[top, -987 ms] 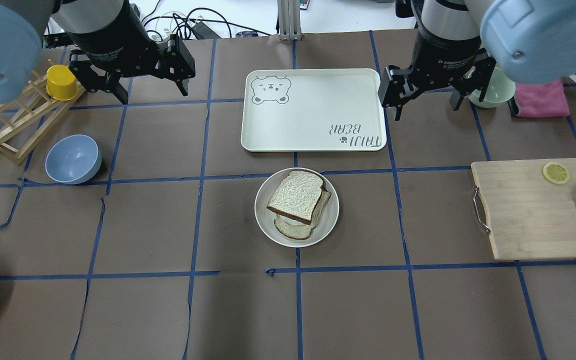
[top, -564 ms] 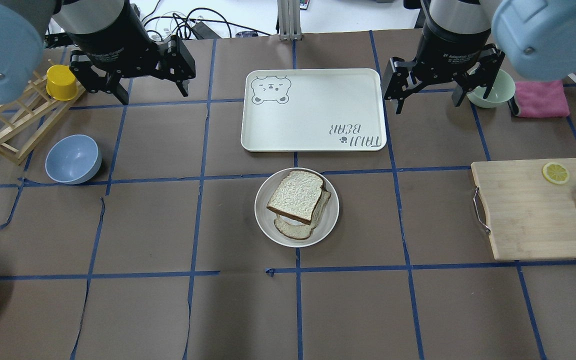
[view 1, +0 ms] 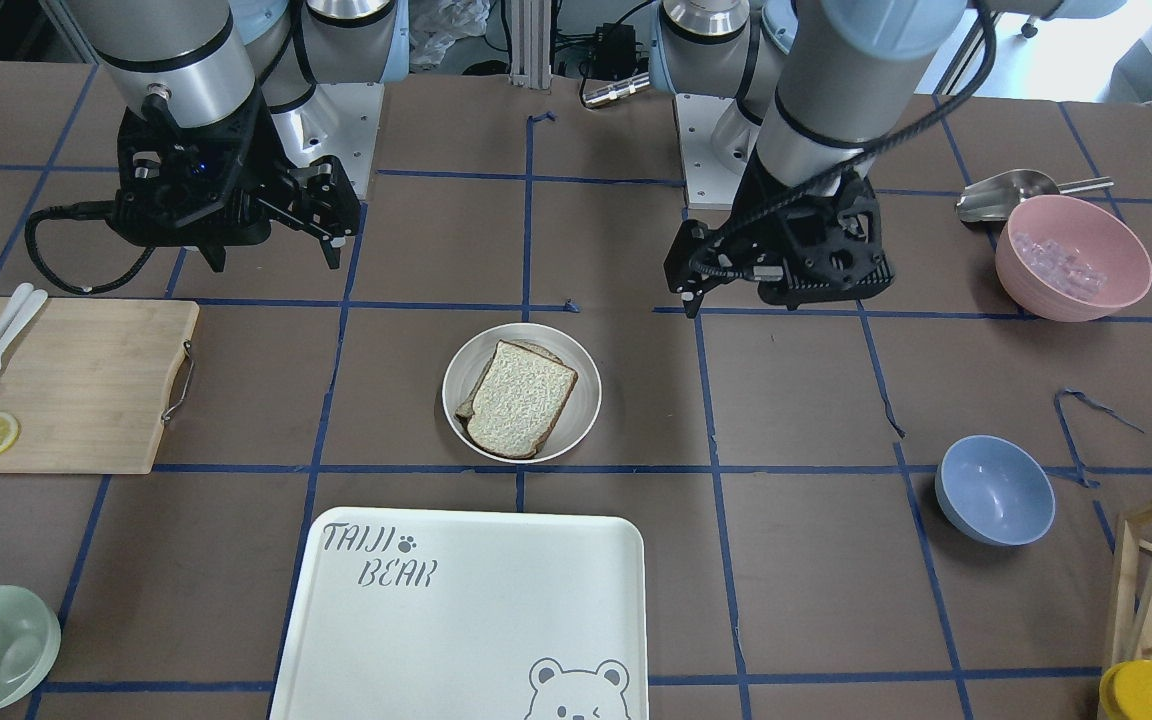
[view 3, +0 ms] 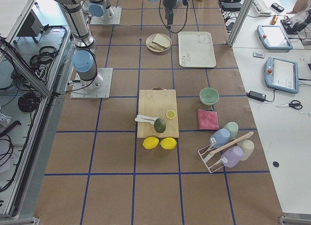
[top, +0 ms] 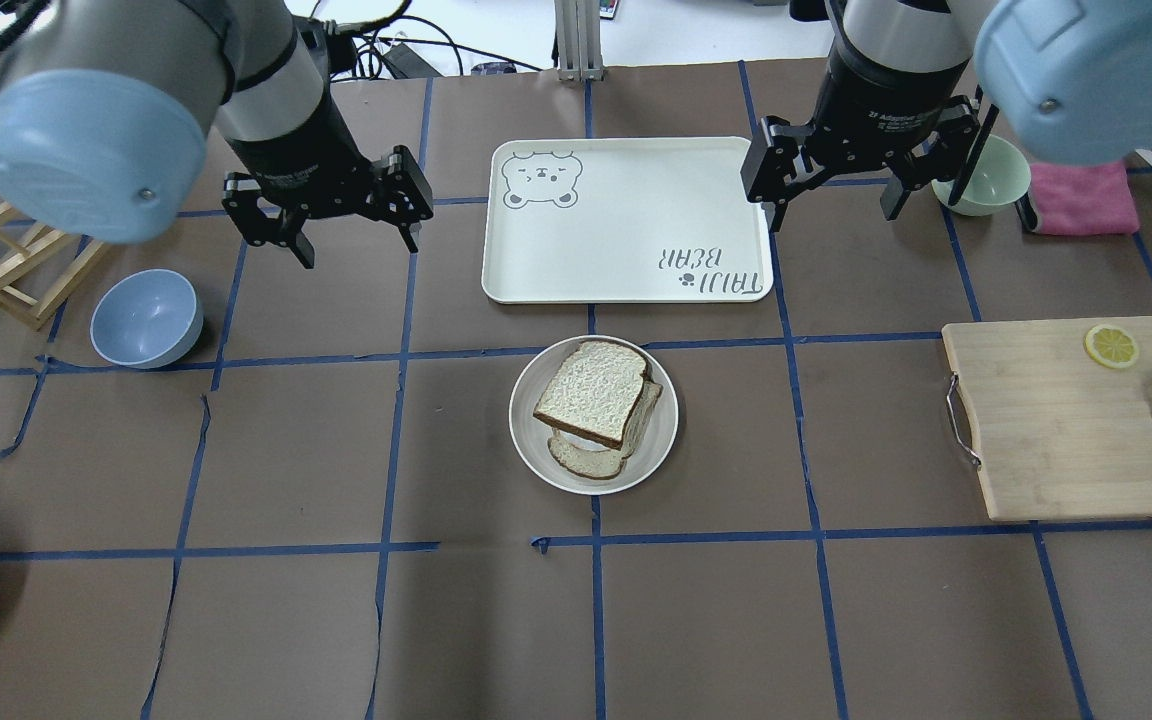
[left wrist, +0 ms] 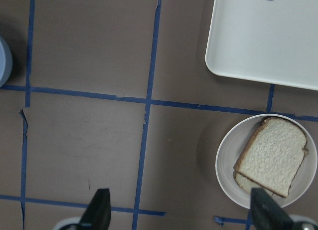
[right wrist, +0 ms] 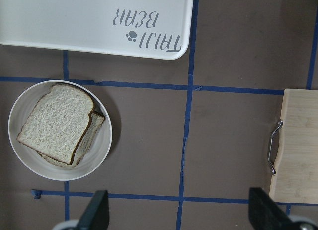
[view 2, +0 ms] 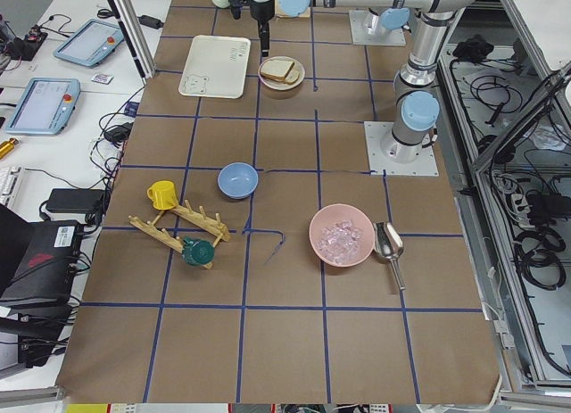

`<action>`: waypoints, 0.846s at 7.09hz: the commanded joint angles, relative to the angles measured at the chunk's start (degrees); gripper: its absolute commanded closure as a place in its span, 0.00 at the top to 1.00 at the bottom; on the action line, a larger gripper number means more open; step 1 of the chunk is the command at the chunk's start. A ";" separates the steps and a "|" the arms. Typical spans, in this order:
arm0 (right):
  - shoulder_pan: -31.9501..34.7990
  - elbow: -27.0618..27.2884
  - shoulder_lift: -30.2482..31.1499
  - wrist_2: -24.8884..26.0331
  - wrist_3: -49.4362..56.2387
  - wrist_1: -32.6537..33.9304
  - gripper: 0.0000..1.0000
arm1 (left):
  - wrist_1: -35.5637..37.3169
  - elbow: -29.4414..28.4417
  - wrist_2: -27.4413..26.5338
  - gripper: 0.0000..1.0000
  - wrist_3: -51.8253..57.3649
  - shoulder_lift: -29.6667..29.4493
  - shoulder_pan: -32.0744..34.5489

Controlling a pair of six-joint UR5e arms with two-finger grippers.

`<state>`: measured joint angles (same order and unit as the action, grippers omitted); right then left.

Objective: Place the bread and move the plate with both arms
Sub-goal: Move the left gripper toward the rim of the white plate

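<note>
- Bread (top: 591,392): a plain slice lying tilted on top of other slices, apparently two, though the stack hides the count.
- Plate (top: 661,440): at table centre, carrying the stack, just on the robot's side of the tray (top: 626,220).
- Left gripper (top: 358,250): fingers spread wide, empty, raised well off to the plate's left.
- Right gripper (top: 831,218): fingers spread, empty, raised off to the plate's right.
- Step judged: two-arm plate lift. Take opposite rims clear of the crust, close both together, and keep the plate level so the stack does not slide.

I see a robotics lab: my bench (view 2: 285,351) is papered brown and gridded with blue tape (view 1: 786,469), with teach pendants (view 2: 40,105) and loose cables (view 2: 535,243) alongside.
</note>
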<state>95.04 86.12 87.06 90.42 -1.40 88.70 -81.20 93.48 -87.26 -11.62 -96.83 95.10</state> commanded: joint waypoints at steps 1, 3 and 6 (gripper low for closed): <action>1.27 -0.07 -0.31 -1.37 -0.01 -0.19 1.00 | 13.38 10.72 3.32 1.00 -0.07 -4.49 0.17; 1.90 0.28 -0.83 -0.86 -0.01 -0.19 1.00 | 13.88 14.17 8.20 1.00 -0.15 -8.27 1.22; 1.64 0.37 -1.36 -0.33 0.78 0.59 1.00 | 17.20 17.17 9.30 1.00 0.20 -11.18 3.78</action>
<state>96.82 86.44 86.01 89.92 -1.10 88.74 -65.56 109.74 -78.20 -11.54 -106.83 98.42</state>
